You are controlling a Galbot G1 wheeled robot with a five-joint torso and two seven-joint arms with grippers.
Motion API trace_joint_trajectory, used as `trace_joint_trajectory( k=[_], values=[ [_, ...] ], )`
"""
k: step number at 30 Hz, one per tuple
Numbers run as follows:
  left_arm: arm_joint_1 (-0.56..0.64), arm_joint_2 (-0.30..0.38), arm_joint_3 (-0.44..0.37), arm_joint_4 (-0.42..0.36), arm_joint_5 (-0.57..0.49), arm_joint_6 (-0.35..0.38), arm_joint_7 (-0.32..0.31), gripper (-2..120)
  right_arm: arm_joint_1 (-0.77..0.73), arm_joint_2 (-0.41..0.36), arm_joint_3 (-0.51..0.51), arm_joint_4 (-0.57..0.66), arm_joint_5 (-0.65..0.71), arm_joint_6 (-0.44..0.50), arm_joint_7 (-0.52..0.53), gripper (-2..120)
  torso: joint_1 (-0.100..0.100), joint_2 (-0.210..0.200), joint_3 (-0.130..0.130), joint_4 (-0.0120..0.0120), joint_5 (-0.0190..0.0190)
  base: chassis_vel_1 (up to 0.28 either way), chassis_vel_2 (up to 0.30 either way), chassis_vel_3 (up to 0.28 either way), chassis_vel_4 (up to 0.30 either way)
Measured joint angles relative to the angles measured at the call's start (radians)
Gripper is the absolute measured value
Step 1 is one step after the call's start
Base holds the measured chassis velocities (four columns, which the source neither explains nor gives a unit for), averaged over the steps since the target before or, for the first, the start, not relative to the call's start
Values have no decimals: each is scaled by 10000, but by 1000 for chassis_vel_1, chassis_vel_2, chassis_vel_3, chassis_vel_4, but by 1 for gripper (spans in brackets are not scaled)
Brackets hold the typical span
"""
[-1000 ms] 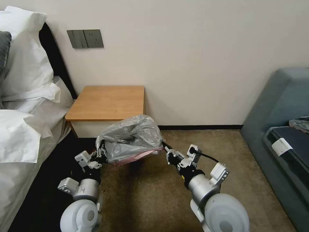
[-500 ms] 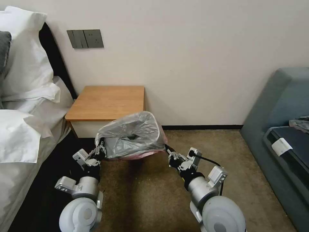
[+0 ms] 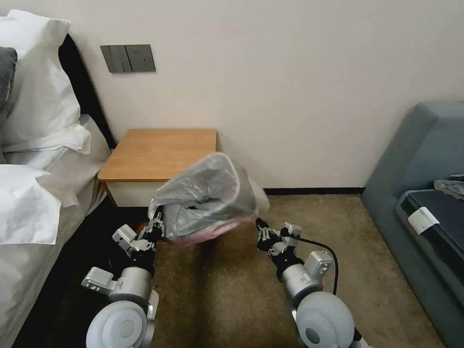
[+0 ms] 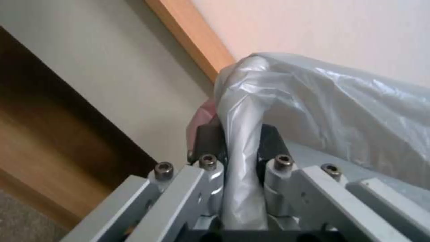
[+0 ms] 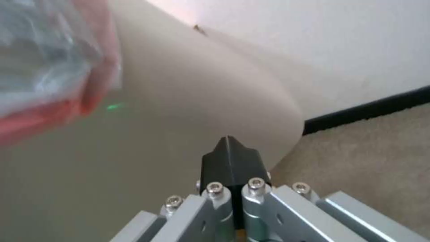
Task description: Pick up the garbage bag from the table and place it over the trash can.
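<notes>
The left gripper (image 4: 240,148) pinches the garbage bag (image 3: 208,195) edge, bag ballooning over the trash can (image 5: 179,111); the right gripper (image 5: 229,158), jaws closed on nothing, sits just beside it.

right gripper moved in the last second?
Yes. Relative to the baseboard, the right gripper has shifted slightly to the right, beside the trash can. It is shut, off the garbage bag.

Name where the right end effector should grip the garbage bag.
Probably the pinkish-red edge of the garbage bag, on its right side, approached from the right: that hem hangs nearest the shut, empty right end effector, while the left end effector pinches the opposite side.
</notes>
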Motion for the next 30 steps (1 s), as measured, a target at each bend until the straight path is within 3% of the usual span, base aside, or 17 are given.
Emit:
trace_joint_trajectory(
  k=[5,8,9,12,14,16,18,21,23,24,25,27,28,30],
  values=[
    [-80,112,-32,285,1012,-62,31,5,-99,24,249,-296,-1720,266,17,0,0,0,0,-1,0,0,0,0,0],
    [-88,387,-74,587,2700,-64,211,5,-164,-147,649,-465,-3303,1368,-575,5,0,0,0,-2,0,0,0,0,0],
    [-88,387,-74,587,2700,-64,211,5,-164,-147,649,-465,-3303,1368,-575,5,0,0,0,-2,0,0,0,0,0],
    [-60,686,17,793,4219,-37,543,5,325,-773,992,-539,-4099,3221,-2363,18,0,0,0,0,0,0,0,0,0],
    [-55,716,46,818,4413,-43,603,5,446,-910,989,-547,-4162,3437,-2666,22,0,0,0,-1,0,0,0,0,0],
    [-63,866,154,912,5283,-109,884,5,1049,-1686,629,-551,-4225,3910,-3761,28,0,0,0,-2,1,0,0,0,0],
    [-166,1005,295,1011,6096,-224,1148,5,1806,-2661,-101,-454,-4135,3630,-4503,24,0,0,0,4,0,0,0,0,0],
    [-294,1133,391,1086,6463,-231,1266,5,2456,-3224,-698,-337,-4123,3109,-4852,15,0,0,1,-4,-1,0,0,0,0],
    [-306,1256,407,1185,6904,-297,1352,5,3414,-3698,-1658,-222,-3955,2012,-4944,6,0,0,1,-2,1,0,0,0,0],
    [-306,1256,407,1185,6904,-297,1352,5,3414,-3698,-1658,-222,-3955,2012,-4944,6,0,0,1,-2,1,0,0,0,0],
    [-297,1321,407,1237,7096,-349,1386,5,3920,-3862,-2172,-172,-3719,1409,-4932,0,0,0,1,-2,-1,0,0,0,0],
    [-238,1448,394,1288,7338,-413,1421,5,5537,-4104,-3558,-102,-2854,-52,-4694,0,0,0,1,-1,1,0,0,0,0],
    [-238,1448,394,1288,7338,-413,1421,5,5537,-4104,-3558,-102,-2854,-52,-4694,0,0,0,1,-1,1,0,0,0,0],
    [-171,1449,351,1288,7473,-449,1436,5,7183,-4033,-4797,-226,-2027,-1114,-4425,0,0,0,1,1,-5,0,0,0,0]
  ],
)
